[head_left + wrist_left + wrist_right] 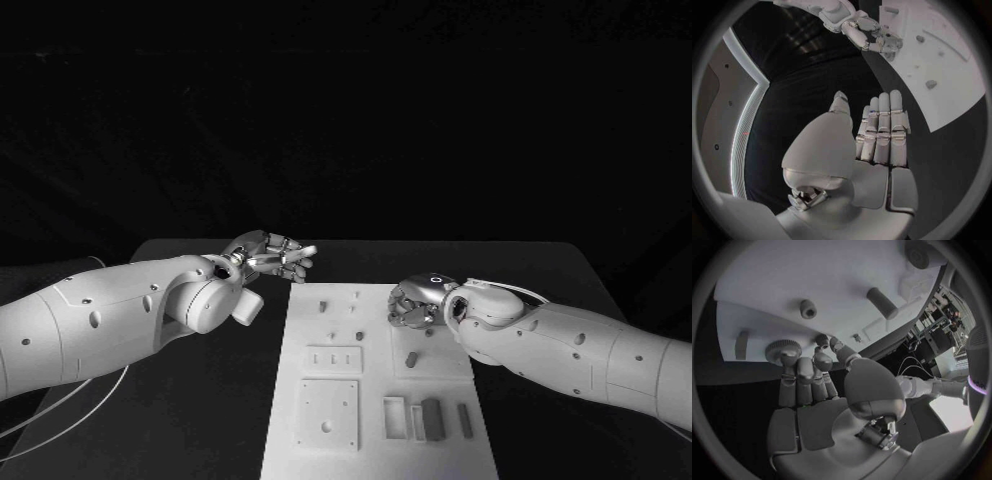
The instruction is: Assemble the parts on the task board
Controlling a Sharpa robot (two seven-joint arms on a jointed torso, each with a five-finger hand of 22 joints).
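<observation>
Hands, two: right hand [418,301] over the upper right of task board [378,440], fingers part open over a knurled round part [783,349], not yet gripping it; left hand [268,254] off the board's upper left corner, fingers straight, together, holding nothing, likely waiting.

White task board [378,440] with grey parts [431,420] on black table [188,420]; silver left hand [270,254] and silver right hand [418,301], white arms [101,325].
</observation>
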